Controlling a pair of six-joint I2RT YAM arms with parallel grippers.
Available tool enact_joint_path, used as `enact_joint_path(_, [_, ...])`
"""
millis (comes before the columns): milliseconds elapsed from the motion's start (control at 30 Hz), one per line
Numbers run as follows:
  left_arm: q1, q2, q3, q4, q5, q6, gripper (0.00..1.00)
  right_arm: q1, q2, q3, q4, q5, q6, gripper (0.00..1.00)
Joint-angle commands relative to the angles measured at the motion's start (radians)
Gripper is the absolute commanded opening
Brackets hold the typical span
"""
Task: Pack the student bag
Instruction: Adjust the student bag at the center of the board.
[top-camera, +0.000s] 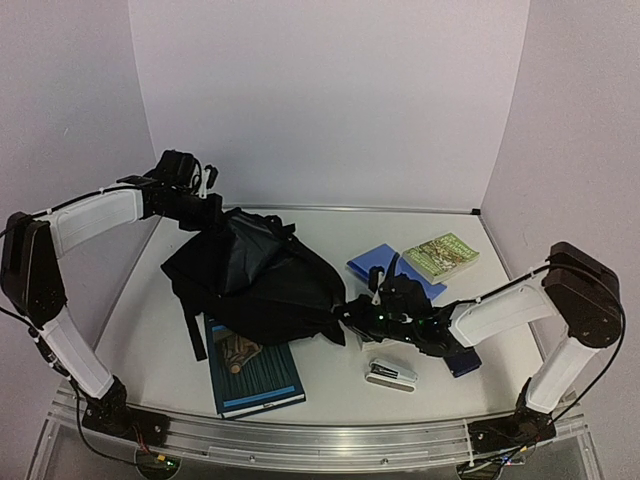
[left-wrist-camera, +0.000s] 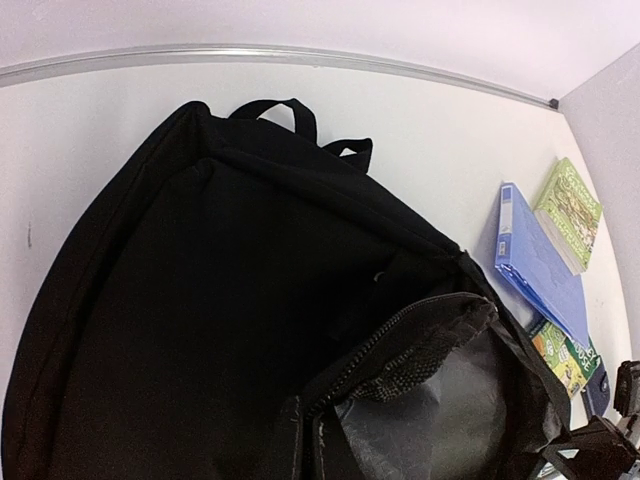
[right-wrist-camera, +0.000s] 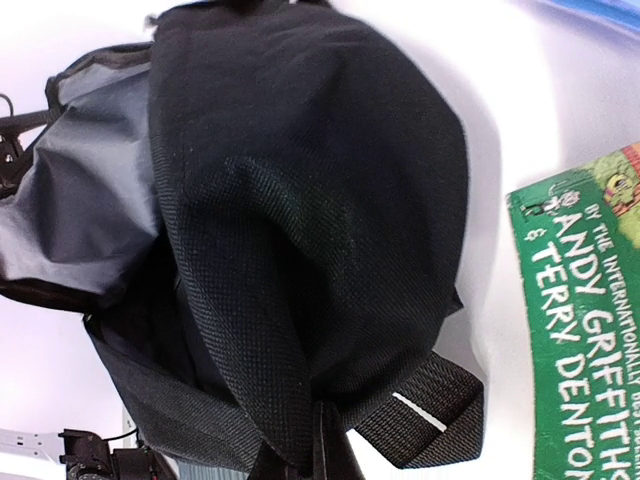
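A teal book (top-camera: 262, 382) lies near the desk's (top-camera: 330, 400) front edge, left of middle. Something small and brown, too unclear to name, shows on its cover. A black and silver stapler (top-camera: 391, 374) lies right of middle, near the same edge. Toward the far right corner a blue folder (top-camera: 372, 262) lies flat, with a green paperback (top-camera: 440, 256) just beside it. A second green book (right-wrist-camera: 585, 330), printed with the names Andy Griffiths and Terry Denton, lies at the folder's near end.

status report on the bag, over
left fingers and right fingers both shut on the student bag. bag slumped, mouth open, grey lining showing. teal book partly under its near edge.
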Motion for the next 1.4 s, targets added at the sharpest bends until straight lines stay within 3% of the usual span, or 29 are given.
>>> enact_joint_path(0, [0.054,-0.054,0.024,0.015,0.042,0.058,0.00,-0.005,-0.048,0.020,-0.131,0.066,-0.035,0.00])
enact_joint_path(67, [0.055,-0.066,0.026,0.004,0.059,0.076,0.00,-0.005,-0.057,0.030,-0.160,0.080,-0.053,0.00])
enact_joint_path(200, [0.098,-0.090,0.016,-0.038,-0.064,0.050,0.00,-0.015,-0.096,0.038,-0.230,0.118,-0.074,0.00])
enact_joint_path(500, [0.281,-0.202,-0.130,-0.008,0.028,-0.062,0.00,-0.090,-0.178,0.010,-0.277,0.134,-0.083,0.00])
enact_joint_path(667, [0.334,-0.220,-0.170,-0.015,0.027,-0.088,0.00,-0.100,-0.147,0.063,-0.281,0.134,-0.125,0.00])
enact_joint_path(867, [0.349,-0.235,-0.217,0.047,0.179,-0.090,0.00,-0.100,-0.070,0.175,-0.293,0.110,-0.198,0.00])
enact_joint_path(1067, [0.351,-0.236,-0.251,0.051,0.195,-0.121,0.00,-0.099,0.014,0.284,-0.322,0.121,-0.247,0.00])
enact_joint_path(1233, [0.351,-0.230,-0.336,0.155,0.390,-0.165,0.03,-0.099,0.098,0.360,-0.346,0.081,-0.275,0.27])
enact_joint_path(1367, [0.351,-0.231,-0.377,0.168,0.383,-0.172,0.05,-0.100,0.134,0.392,-0.353,0.031,-0.289,0.41])
